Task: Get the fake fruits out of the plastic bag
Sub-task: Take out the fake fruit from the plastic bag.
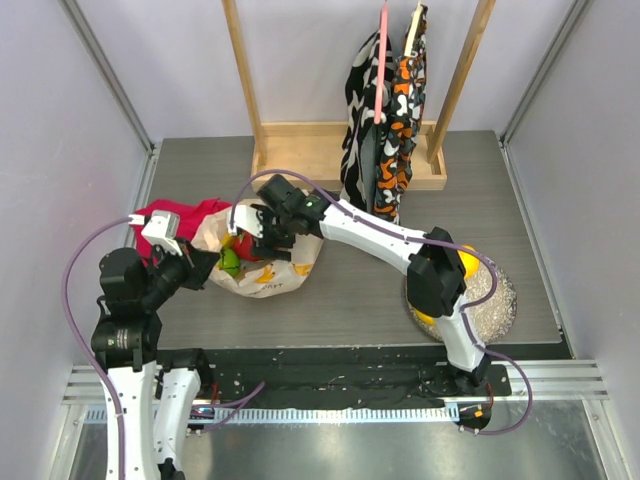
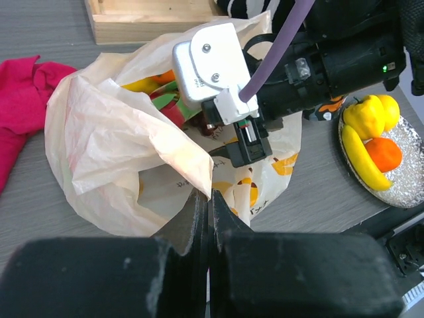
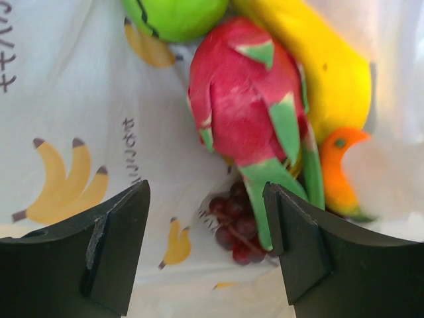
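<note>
Plastic bag [image 1: 262, 262]: on the grey table [image 1: 360, 290], left of centre, mouth open. Left gripper [image 2: 209, 199]: clamped tight on the bag's near rim. Right gripper [image 3: 204, 218]: jaws spread, empty, inside the mouth above the contents, namely pink-red fruit [image 3: 248, 112] (green-scaled), green fruit [image 3: 179, 16], banana [image 3: 324, 66] and grape bunch [image 3: 232, 225]. Silver plate [image 2: 412, 142]: yellow bell pepper, orange [image 2: 385, 152], second banana [image 2: 358, 156].

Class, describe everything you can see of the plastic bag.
Thin, crinkly, translucent cream film, the plastic bag is printed with small yellow bananas and dark lettering. It lies slumped on the grey table, mouth open, fake fruits inside. The left gripper pinches its rim; the open right gripper reaches into it.
</note>
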